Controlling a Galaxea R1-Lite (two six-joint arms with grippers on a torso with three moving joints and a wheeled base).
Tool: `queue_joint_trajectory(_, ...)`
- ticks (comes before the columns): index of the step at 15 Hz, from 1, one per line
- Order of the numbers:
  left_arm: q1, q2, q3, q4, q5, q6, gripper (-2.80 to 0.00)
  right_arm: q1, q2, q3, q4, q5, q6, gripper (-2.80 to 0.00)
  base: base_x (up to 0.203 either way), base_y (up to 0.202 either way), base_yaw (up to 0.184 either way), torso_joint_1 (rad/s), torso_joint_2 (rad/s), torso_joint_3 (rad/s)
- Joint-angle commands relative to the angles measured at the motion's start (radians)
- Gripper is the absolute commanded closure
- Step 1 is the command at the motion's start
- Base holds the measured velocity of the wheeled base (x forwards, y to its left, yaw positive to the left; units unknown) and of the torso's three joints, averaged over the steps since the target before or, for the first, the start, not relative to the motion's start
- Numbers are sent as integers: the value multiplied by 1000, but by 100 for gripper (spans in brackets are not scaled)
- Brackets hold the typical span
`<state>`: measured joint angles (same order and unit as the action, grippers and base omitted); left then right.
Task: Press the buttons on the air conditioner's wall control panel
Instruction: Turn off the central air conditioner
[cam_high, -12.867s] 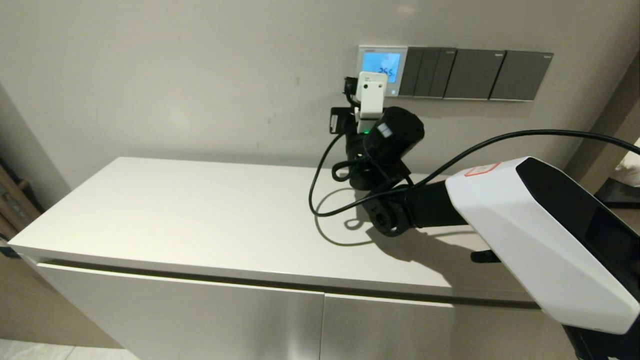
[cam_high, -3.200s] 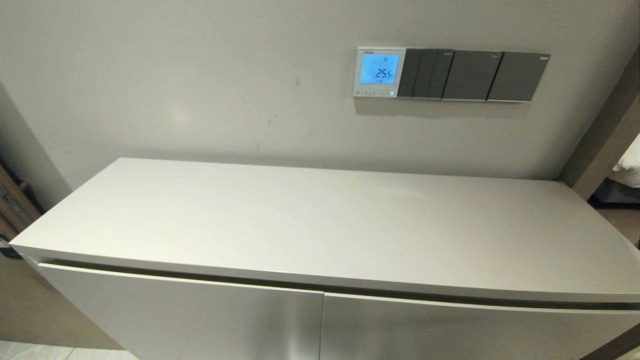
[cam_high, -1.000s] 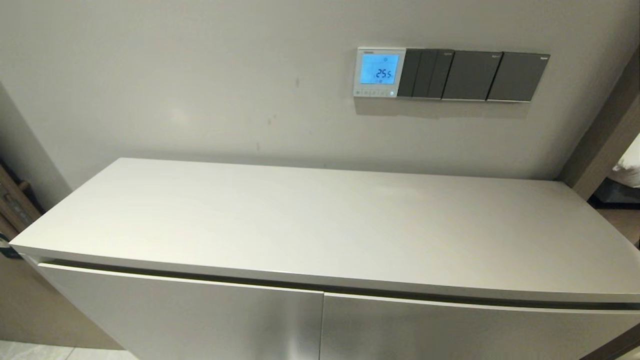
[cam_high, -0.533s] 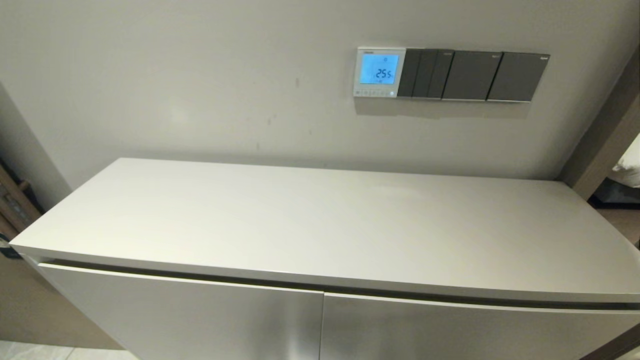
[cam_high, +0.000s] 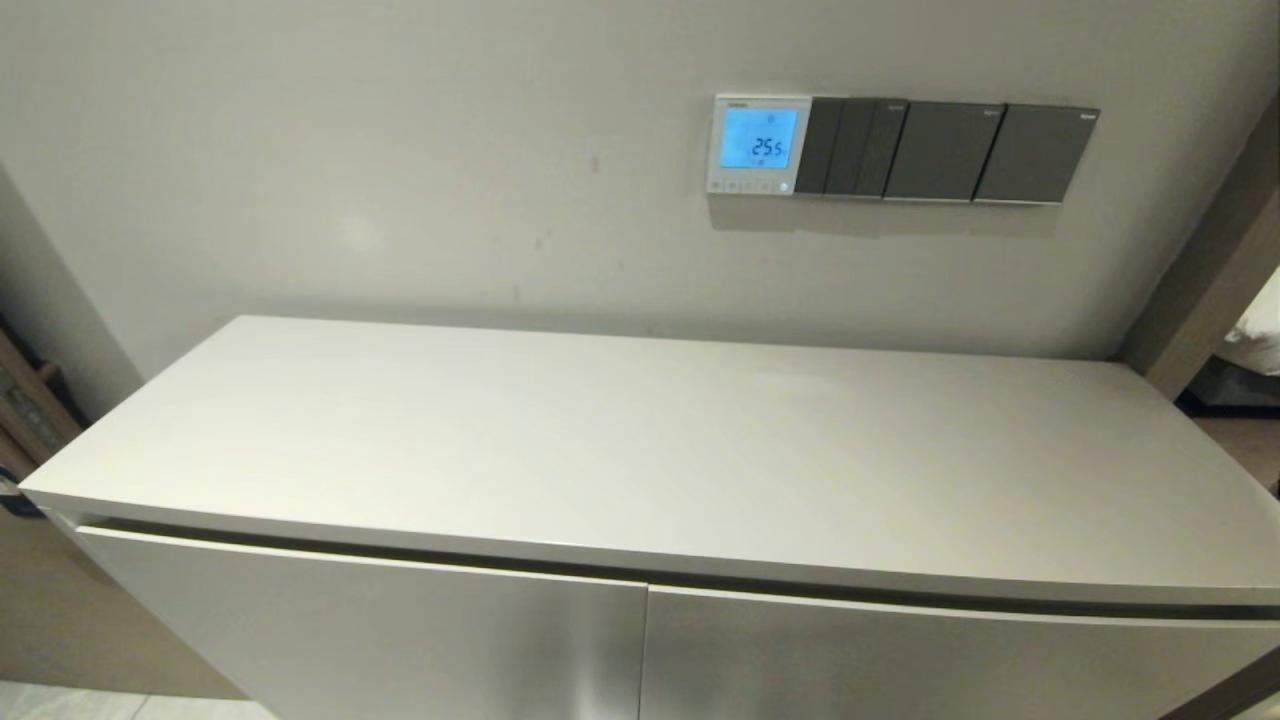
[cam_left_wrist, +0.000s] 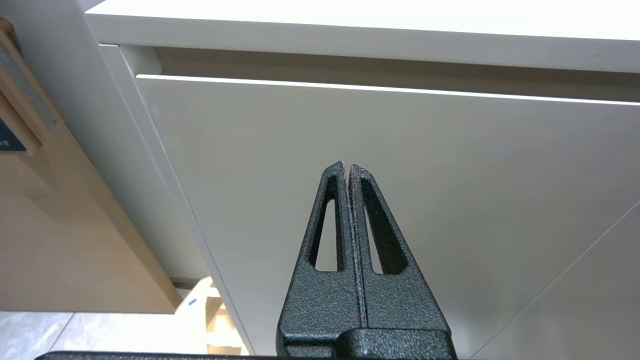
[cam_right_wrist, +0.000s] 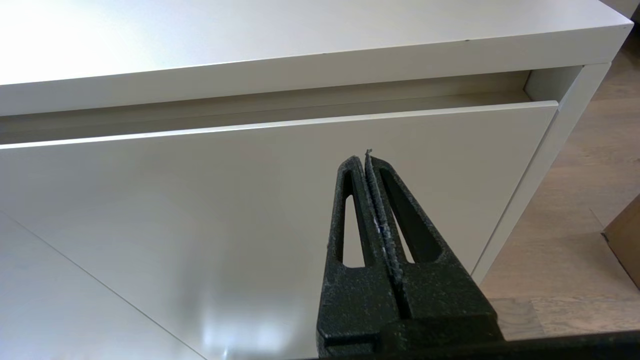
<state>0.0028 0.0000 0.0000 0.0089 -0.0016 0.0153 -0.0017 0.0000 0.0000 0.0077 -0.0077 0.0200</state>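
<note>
The white air conditioner control panel (cam_high: 759, 145) hangs on the wall above the cabinet, its screen lit blue and reading 25.5. The row of tiny buttons (cam_high: 750, 185) runs along its bottom edge, with a small blue light at the right end. Neither arm shows in the head view. My left gripper (cam_left_wrist: 347, 166) is shut and empty, low in front of the cabinet's left door. My right gripper (cam_right_wrist: 364, 159) is shut and empty, low in front of the cabinet's right door.
Three dark grey switch plates (cam_high: 945, 150) sit right of the panel. A white cabinet top (cam_high: 640, 450) stretches below the wall, with two doors (cam_high: 400, 640) beneath. A wooden door frame (cam_high: 1215, 270) stands at the right, and wooden furniture (cam_left_wrist: 60, 225) at the left.
The right arm, which was raised at the panel 12.9 s ago, has withdrawn out of the head view. Over the last second nothing has moved.
</note>
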Motion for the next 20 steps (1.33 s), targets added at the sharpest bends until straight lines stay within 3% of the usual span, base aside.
queue_joint_trajectory(1, 0, 2, 0, 0, 0, 0, 0, 0, 2, 5, 0, -1, 0, 0, 0, 0, 0, 0, 0, 0)
queue_joint_trajectory(20, 0, 0, 0, 0, 0, 0, 0, 0, -1, -13, -29, 2, -11, 0, 0, 0, 0, 0, 0, 0)
